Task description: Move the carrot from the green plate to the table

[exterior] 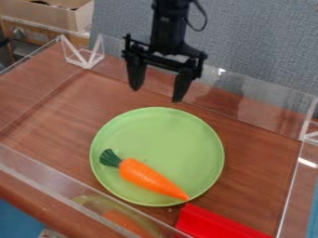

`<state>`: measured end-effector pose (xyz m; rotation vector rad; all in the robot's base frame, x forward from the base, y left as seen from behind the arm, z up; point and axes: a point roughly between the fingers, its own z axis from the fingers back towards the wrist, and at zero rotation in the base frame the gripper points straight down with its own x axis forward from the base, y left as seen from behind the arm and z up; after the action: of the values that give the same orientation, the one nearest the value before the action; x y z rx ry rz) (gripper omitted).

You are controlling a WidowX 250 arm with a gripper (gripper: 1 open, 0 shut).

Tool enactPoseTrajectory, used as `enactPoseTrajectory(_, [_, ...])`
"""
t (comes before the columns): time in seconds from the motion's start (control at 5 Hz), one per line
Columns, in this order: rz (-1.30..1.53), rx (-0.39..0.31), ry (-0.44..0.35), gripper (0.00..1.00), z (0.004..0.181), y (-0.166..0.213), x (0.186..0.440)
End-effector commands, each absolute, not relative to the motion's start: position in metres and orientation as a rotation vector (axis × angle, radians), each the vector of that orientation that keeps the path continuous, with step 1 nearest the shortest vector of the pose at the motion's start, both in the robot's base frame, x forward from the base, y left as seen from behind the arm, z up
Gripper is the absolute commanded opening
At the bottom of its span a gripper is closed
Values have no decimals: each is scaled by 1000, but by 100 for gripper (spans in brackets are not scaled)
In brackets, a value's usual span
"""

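The arm is cut off at the top edge, so only its dark lower part and the claw (pixel 161 84) are on show, and the red block (pixel 221 224) at the bottom is sliced by the frame edge. The front clear wall (pixel 74 191) throws reflections that smear whatever lies just behind it, hard to read there. The cardboard boxes (pixel 50 17) in the top left corner are only partly seen. Now the claw: black fingers (pixel 181 83) spread wide apart, pointing down, nothing between them, touching nothing, hanging above the bench (pixel 74 102) just beyond the far rim of the green plate (pixel 174 135). The carrot (pixel 144 175) lies on the plate's near left part, leafy green top toward the left, orange tip pointing to the lower right near the rim, well apart from the claw. The bench is reddish-brown wood grain, fenced by low clear walls, with a grey panel (pixel 261 37) standing behind the arm.
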<state>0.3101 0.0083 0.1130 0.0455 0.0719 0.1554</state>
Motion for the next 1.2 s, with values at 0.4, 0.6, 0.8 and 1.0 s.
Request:
enactPoseTrajectory(0.4, [176, 15, -11, 100, 150, -12, 303])
enactPoseTrajectory(0.6, [194, 23, -5, 100, 151, -15, 300])
enactPoseTrajectory(0.8, [267, 39, 2, 100, 147, -9, 302])
enactPoseTrajectory(1.0, [140, 59, 37, 100, 150, -7, 293])
